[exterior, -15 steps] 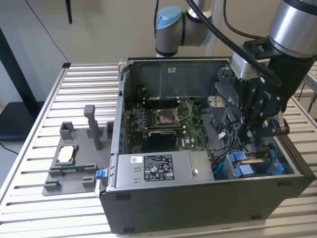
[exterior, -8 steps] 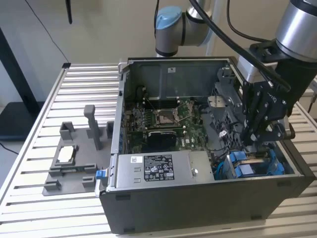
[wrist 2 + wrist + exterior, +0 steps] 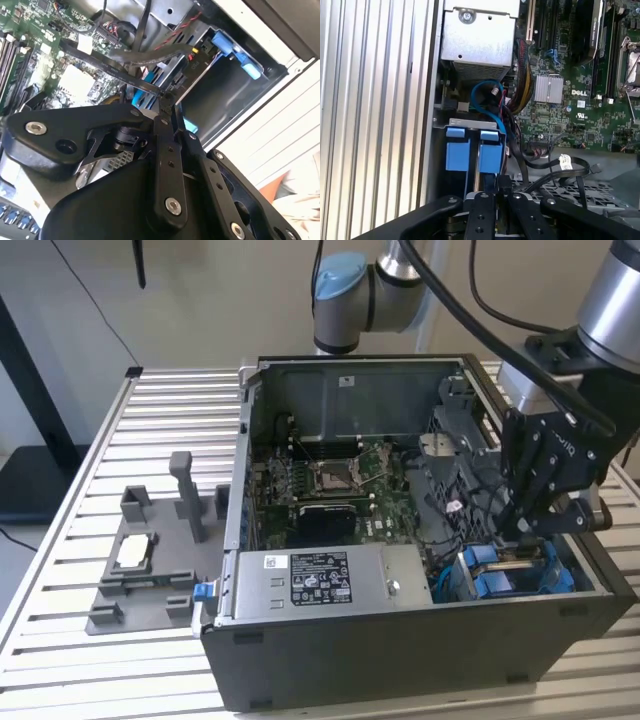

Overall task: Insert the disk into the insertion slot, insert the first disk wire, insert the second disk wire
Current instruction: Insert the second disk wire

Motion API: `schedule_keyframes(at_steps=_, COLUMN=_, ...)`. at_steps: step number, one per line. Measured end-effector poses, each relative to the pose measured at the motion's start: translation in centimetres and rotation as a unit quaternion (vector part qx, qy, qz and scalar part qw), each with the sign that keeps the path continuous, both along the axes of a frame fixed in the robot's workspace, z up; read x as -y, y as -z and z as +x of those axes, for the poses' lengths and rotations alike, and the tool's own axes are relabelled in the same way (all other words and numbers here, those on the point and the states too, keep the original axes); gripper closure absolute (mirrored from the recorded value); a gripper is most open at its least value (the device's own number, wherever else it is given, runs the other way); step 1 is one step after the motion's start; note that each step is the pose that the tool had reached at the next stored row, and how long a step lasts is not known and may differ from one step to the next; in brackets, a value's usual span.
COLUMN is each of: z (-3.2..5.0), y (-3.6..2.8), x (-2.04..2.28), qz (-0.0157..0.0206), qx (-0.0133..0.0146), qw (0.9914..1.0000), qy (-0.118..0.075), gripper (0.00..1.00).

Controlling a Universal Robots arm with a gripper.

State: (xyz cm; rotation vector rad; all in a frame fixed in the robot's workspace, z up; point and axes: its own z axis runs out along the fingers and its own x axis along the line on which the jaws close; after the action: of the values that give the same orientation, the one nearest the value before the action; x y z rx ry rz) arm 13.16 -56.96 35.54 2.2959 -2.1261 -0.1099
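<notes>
One gripper [image 3: 527, 523]: above insertion slot [image 3: 515, 570], inside computer case [image 3: 420, 650].
Fingers [image 3: 163, 107]: second wrist view, pressed together pinching black wire [image 3: 120, 70].
Exterior view: tabletop [image 3: 170, 400].

A slatted metal table [image 3: 120, 430] carried the open computer case [image 3: 420, 660] toward the exterior view's right and, just beside it on the left, a grey fixture plate [image 3: 140, 585] with upright posts.

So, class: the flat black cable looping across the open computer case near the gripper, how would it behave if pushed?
The flat black cable probably flexes easily: it sags in loose curves. It looks thin and light, so a nudge from the gripper would likely swing it aside, not break it.
</notes>
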Motion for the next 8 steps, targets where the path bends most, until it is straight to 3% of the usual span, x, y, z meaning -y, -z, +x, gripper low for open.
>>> schedule_keyframes(at_steps=8, z=0.78, y=0.39, x=0.02, qz=0.0000, qx=-0.0031, qw=0.99999, qy=0.001, gripper=0.84)
